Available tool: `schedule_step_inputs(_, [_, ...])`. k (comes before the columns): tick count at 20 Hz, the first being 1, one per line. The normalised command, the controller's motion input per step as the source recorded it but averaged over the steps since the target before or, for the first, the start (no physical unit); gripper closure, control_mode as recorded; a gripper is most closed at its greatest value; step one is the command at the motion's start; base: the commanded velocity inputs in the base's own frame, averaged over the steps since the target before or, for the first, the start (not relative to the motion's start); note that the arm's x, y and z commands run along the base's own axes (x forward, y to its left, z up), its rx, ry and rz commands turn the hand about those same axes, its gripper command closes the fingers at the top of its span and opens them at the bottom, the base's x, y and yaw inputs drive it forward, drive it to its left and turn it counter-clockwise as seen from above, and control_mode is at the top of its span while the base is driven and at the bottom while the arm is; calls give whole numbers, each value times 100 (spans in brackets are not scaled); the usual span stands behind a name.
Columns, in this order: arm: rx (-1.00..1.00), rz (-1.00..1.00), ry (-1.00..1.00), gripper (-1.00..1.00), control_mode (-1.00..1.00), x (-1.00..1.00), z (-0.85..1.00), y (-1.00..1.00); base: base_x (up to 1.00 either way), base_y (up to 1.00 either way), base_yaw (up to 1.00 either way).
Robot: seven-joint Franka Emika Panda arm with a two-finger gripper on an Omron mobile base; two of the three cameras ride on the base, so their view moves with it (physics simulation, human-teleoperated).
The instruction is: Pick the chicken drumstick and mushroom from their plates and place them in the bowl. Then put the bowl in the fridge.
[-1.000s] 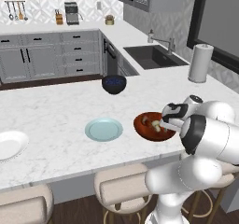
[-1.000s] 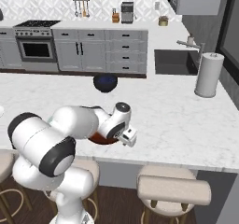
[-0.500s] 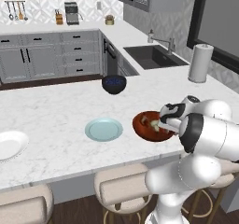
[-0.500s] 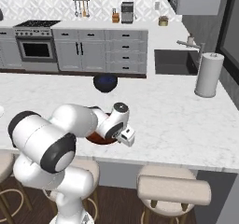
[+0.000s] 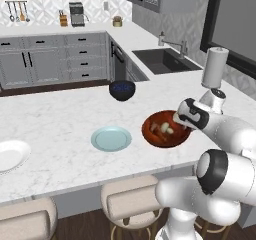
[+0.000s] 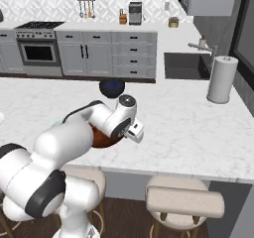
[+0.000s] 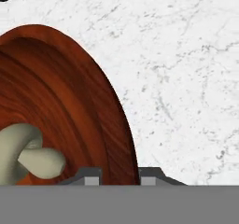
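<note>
On the white marble tabletop [image 5: 60, 129] of a grey kitchen, we see the reddish-brown bowl [image 5: 155, 134] near the front edge, with the beige mushroom [image 7: 23, 155] lying inside it. Our hand [image 7: 120, 175] has its fingers clamped on the bowl's rim. The light blue plate [image 5: 111, 138] sits just beside the bowl, the white plate [image 5: 11, 155] well apart.

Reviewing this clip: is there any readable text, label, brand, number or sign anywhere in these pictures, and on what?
None: no readable word, label, brand, number or sign.
The bowl, the blue plate, the white plate and the paper towel roll are plain.
The coffee machine and oven on the back counter show no marks; any there would be too small to read.
</note>
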Motion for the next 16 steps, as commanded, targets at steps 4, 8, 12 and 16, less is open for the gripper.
schedule_step_inputs(4, [7,-11,-4,100,-100,-8,95,0,0,0,0])
schedule_step_inputs(8, [19,-17,0,100,-100,-12,72,1,0,0,0])
schedule_step_inputs(12, [31,-15,2,100,-100,-15,34,0,0,0,0])
schedule_step_inputs(16, [29,-2,0,100,-100,-17,2,0,0,0,0])
